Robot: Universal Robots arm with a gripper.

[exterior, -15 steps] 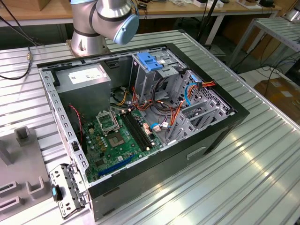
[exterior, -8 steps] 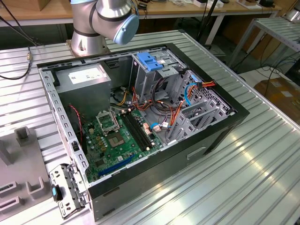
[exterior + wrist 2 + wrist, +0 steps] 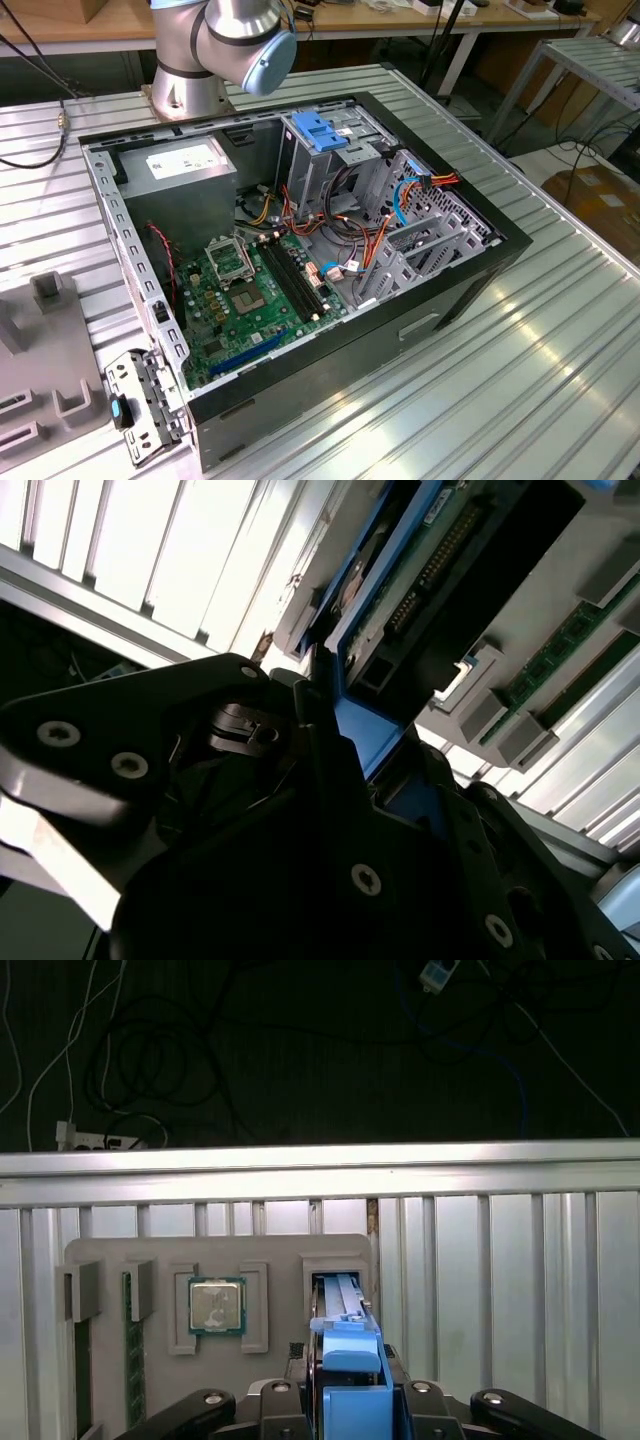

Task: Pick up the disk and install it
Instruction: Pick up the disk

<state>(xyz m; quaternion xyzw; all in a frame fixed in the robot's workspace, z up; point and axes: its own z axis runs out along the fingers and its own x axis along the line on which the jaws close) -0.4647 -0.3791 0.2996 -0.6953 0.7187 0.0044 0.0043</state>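
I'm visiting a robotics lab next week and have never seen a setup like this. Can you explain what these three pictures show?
The machine is a single robot arm standing on a ribbed metal table. The exterior view comes from a camera off the arm. It shows an open computer case lying on the table, with its green circuit board exposed. The two wrist views come from cameras riding on the arm, near its claw. In the first wrist view, the claw is over a grey parts tray that holds a processor chip and a memory stick. The claw is closed on the disk, a hard drive with blue side rails, at the tray's slot. The second wrist view shows that grip from close up.
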